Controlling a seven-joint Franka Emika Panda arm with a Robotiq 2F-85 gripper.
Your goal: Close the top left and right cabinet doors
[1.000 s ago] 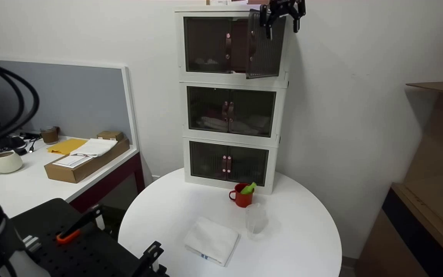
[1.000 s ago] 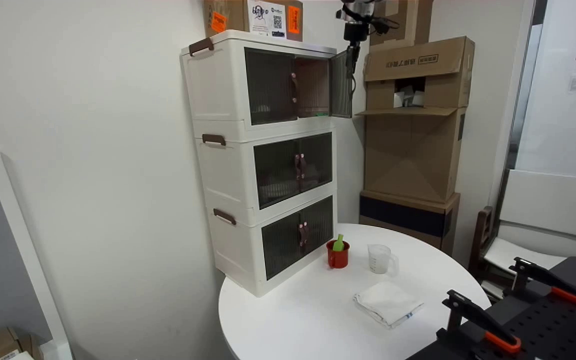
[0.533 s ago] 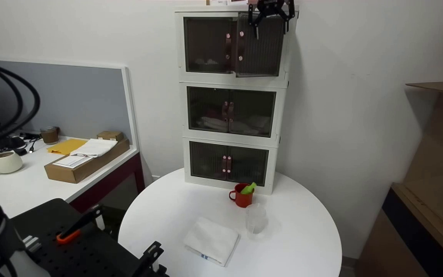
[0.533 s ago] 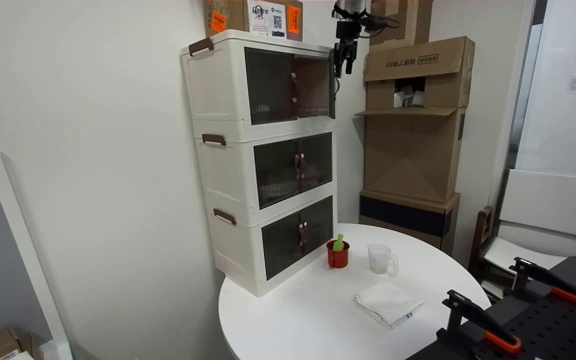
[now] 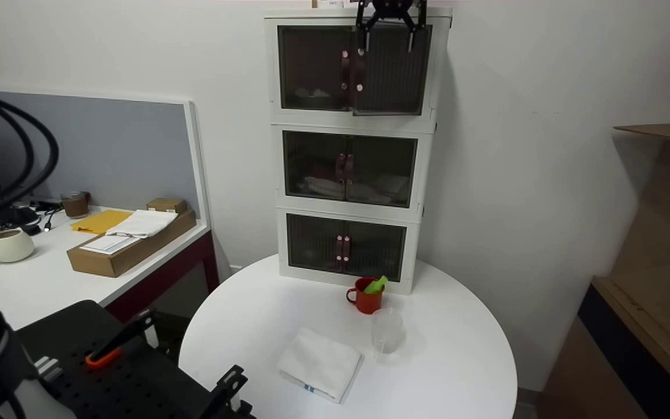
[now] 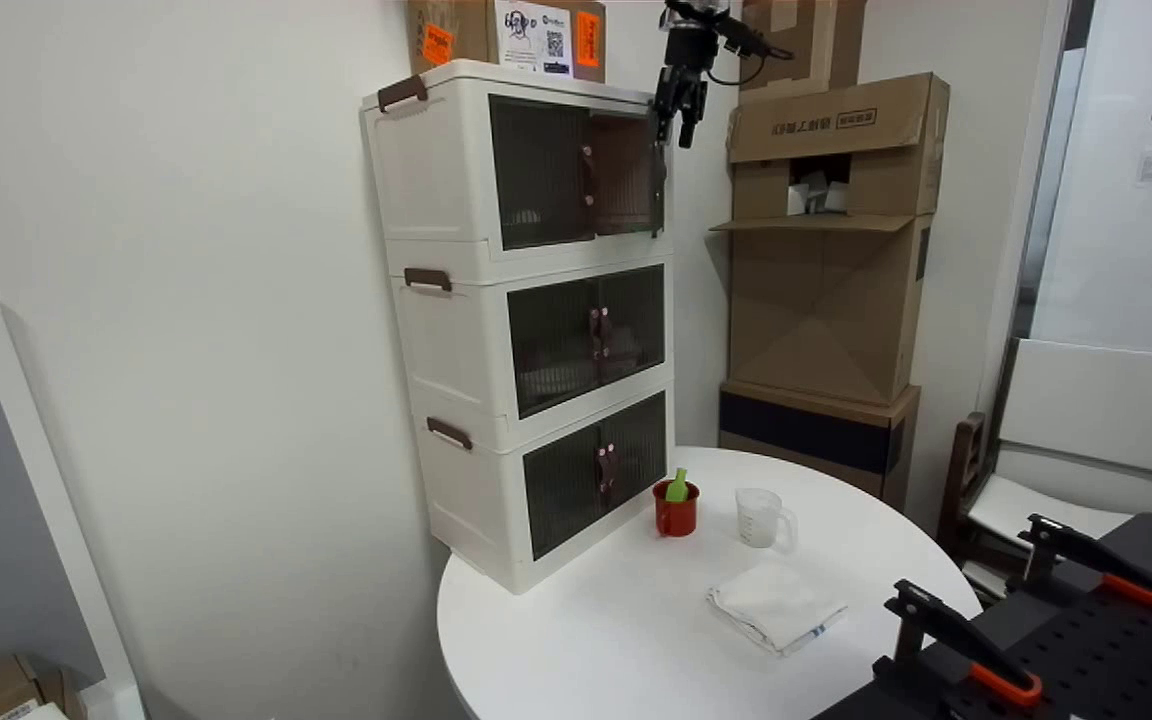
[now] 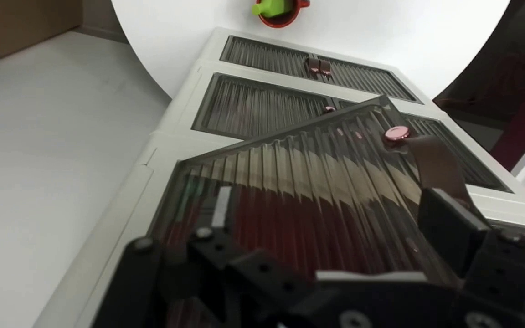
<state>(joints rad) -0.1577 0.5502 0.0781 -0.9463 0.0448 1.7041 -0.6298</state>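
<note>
The top left door (image 5: 313, 70) lies flush in the white cabinet's frame in both exterior views (image 6: 539, 175). The top right door (image 5: 396, 84) stands partly open, hinged on its outer side. In an exterior view it shows nearly edge-on (image 6: 657, 190), with the compartment's inside visible beside it. In the wrist view the ribbed door (image 7: 308, 177) slants out from the frame, its brown strap handle (image 7: 438, 159) near one finger. My gripper (image 5: 389, 45) is open with nothing between its fingers, at the door's upper outer face. It also shows in the wrist view (image 7: 337, 214). Contact is hard to tell.
The white cabinet's (image 5: 425, 169) middle and lowest doors are shut. A red mug (image 5: 368, 299) with a green item, a clear measuring cup (image 6: 758, 518) and a folded white cloth (image 6: 776, 605) are on the round table. Cardboard boxes stand on the cabinet (image 6: 471, 40) and beside it (image 6: 821, 300).
The top right door has swung inward from wide open to a smaller gap. My open gripper has moved along with it toward the cabinet's middle. The top left door has not moved.
</note>
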